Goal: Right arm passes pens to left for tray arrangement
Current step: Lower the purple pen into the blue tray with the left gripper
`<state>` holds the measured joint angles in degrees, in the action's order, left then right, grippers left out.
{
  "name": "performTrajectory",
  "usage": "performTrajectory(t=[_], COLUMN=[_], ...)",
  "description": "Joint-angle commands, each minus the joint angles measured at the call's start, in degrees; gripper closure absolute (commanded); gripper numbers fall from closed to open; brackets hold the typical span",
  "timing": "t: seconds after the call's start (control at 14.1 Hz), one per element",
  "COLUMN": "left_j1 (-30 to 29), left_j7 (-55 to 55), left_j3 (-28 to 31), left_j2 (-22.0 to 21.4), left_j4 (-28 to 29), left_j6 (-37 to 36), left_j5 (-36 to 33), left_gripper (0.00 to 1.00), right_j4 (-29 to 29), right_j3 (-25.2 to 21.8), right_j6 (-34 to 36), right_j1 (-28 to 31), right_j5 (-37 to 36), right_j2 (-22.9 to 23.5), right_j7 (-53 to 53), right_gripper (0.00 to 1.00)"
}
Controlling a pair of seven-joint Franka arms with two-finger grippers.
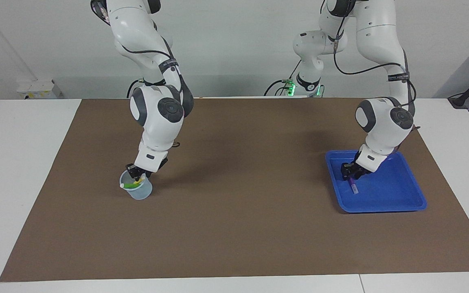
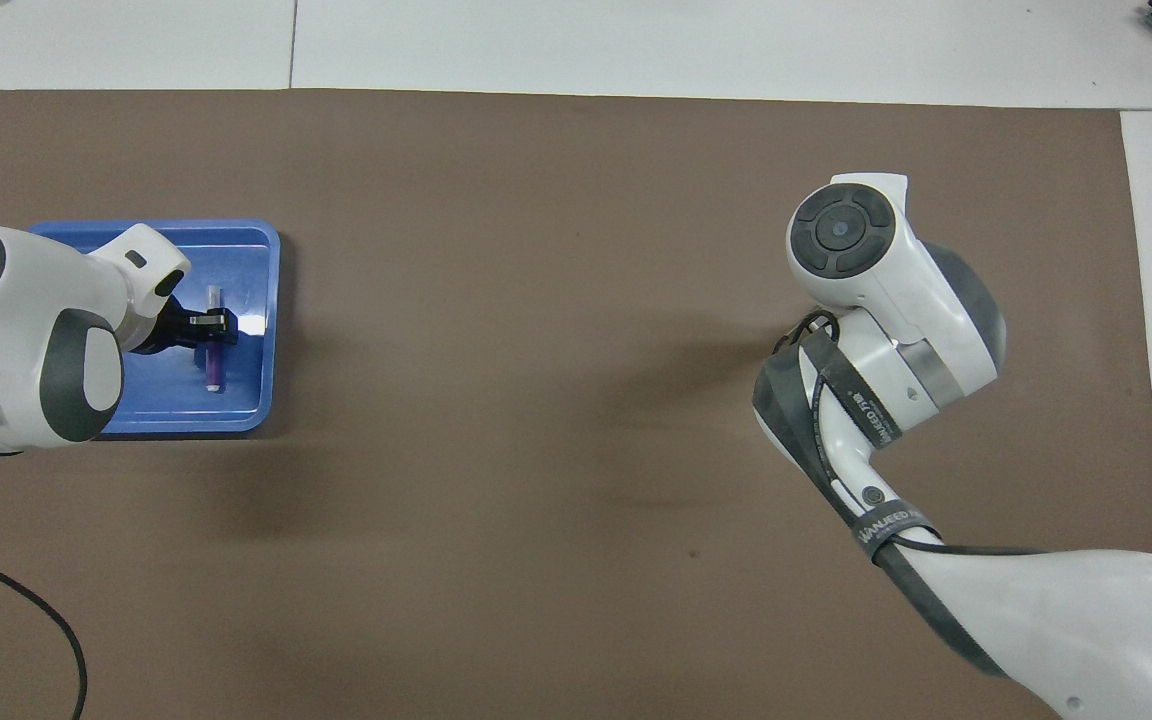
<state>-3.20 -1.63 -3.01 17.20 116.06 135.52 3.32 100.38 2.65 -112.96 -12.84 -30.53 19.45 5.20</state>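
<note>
A: We have the tray [image 1: 405, 200] at the left arm's end of the desk [image 1: 242, 228], our left gripper [image 1: 350, 174] low in it, spread over the purple pen [image 1: 353, 188].

B: That pen lies flat, long axis running away from the robots. Next, our right gripper [image 1: 138, 176], in the cup [image 1: 139, 192], must lift another pen [image 1: 130, 185]; its grip we cannot tell.

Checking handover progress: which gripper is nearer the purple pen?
Left. The left gripper is right over the purple pen in the tray; the right gripper is at the cup.
</note>
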Motion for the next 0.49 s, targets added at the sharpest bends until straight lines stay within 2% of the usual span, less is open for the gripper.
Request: performTrajectory(t=[0.0, 0.07, 0.14, 0.42], left_j1=[-0.1, 0.0, -0.2, -0.8], left_j7=[0.0, -0.3, -0.3, -0.4], left_j3=[-0.2, -0.2, -0.1, -0.1], left_j2=[-0.8, -0.7, -0.5, -0.7], left_j4=[1.5, 1.3, 1.1, -1.1], left_j6=[1.8, 2.5, 3.5, 2.7], left_j5=[-1.2, -1.2, -1.2, -1.2], left_gripper=[0.22, 0.15, 0.01, 0.00], right_j4=[1.0, 1.0, 1.0, 0.8], right_j3=[0.6, 0.6, 0.6, 0.6], right_j6=[-1.6, -1.6, -1.6, -2.2], right_j1=[1.1, 1.2, 1.4, 1.6], right_j5=[-1.2, -1.2, -1.3, -1.2], right_j2=[-0.3, -0.3, -0.3, -0.3], right_j7=[0.9, 0.9, 0.9, 0.9], right_gripper=[0.63, 0.64, 0.64, 0.66])
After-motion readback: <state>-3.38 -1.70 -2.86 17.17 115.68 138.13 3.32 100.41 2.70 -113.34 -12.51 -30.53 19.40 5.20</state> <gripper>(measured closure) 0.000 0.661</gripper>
